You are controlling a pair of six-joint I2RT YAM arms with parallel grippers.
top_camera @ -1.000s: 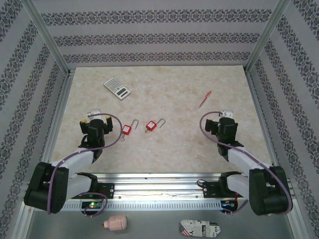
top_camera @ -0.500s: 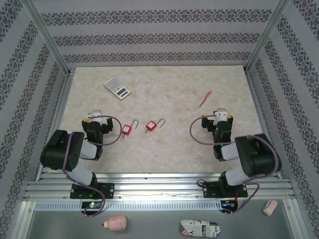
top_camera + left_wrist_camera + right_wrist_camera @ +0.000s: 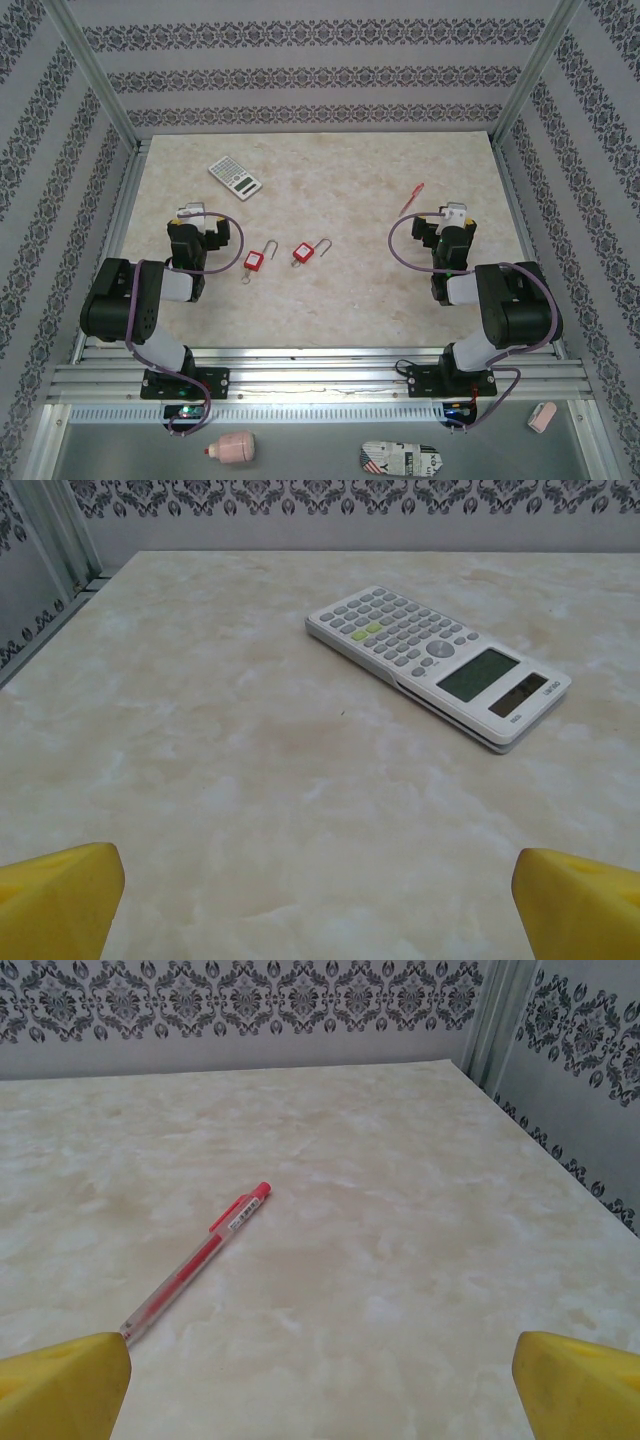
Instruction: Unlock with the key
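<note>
Checking grip: left gripper (image 3: 320, 905) and right gripper (image 3: 320, 1385) both stand wide apart, with nothing between the yellow fingertips (image 3: 60, 895). You face the calculator (image 3: 440, 665) on the left and the red pen (image 3: 195, 1260) on the right. The key (image 3: 243, 280) appears as a silvery speck touching the left padlock (image 3: 257, 262), too small to confirm. Judged light, stiff, thin and slippery against the table (image 3: 350, 290). Pinch its broad head flat, not the blade.
</note>
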